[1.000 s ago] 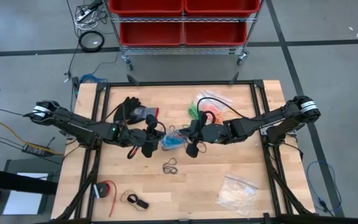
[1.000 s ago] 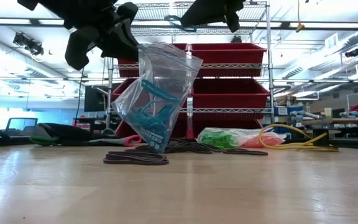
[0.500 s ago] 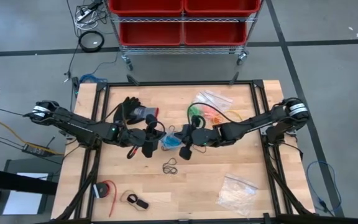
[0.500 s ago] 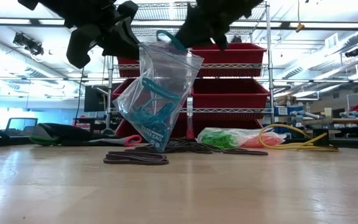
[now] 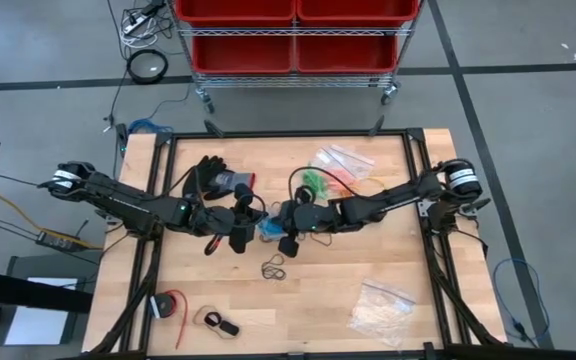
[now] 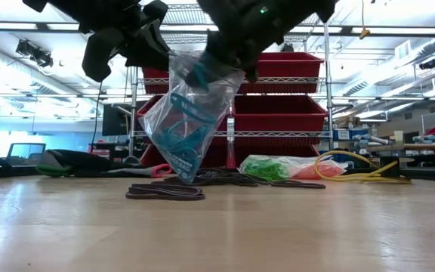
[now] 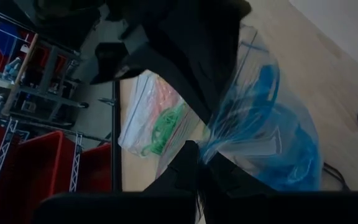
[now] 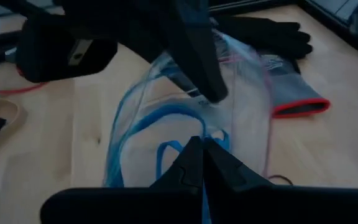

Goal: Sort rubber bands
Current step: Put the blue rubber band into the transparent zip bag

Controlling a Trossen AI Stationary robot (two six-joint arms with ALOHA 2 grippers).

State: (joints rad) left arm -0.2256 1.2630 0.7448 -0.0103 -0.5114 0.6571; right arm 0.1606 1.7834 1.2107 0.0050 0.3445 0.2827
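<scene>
Near the middle of the counter (image 5: 368, 320), the left gripper (image 5: 251, 222) hangs above the wood with its fingers clamped on the top edge of a clear bag (image 6: 191, 121). The bag hangs down from that grip and holds blue bands (image 6: 178, 140); in the low view its bottom corner is at or just above the surface, which of the two is not clear.

The right gripper (image 5: 280, 222) is at the bag's mouth from the other side, fingers together on a blue band (image 8: 166, 155) that runs down into the bag, as the right wrist view shows.

Black bands (image 5: 274, 268) lie loose on the counter just in front of the bag, toward the near edge. A second bag with green and orange bands (image 5: 330, 170) lies toward the far edge, right of centre. Black gloves (image 5: 211, 178) lie toward the far edge, left of centre. A clear bag of whitish pieces (image 5: 380, 305) sits near the near right corner. A red coil (image 5: 171, 305) and a small tan loop (image 5: 216, 322) lie near the near left corner.
</scene>
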